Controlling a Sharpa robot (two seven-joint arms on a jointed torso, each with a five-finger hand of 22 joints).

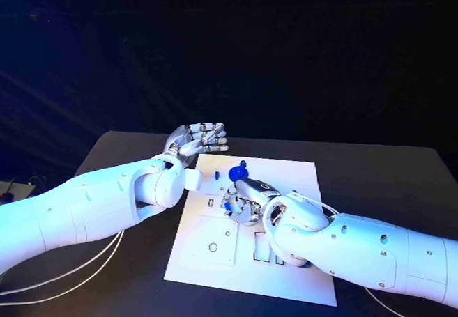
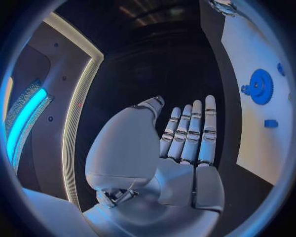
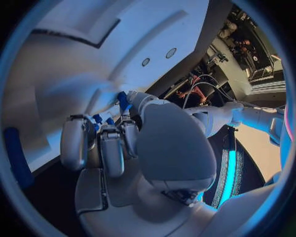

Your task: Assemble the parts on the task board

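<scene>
The left hand hovers at the far left corner of the task board, fingers straight and side by side, holding nothing — palm bare in its wrist view. A blue gear and a small blue part lie on the board on the black tabletop. Mid-board, the right hand hovers, fingers curled on a blue part.

Small blue part mostly hidden under right hand; grip unclear. Task board right edge partly covered by right arm.
</scene>
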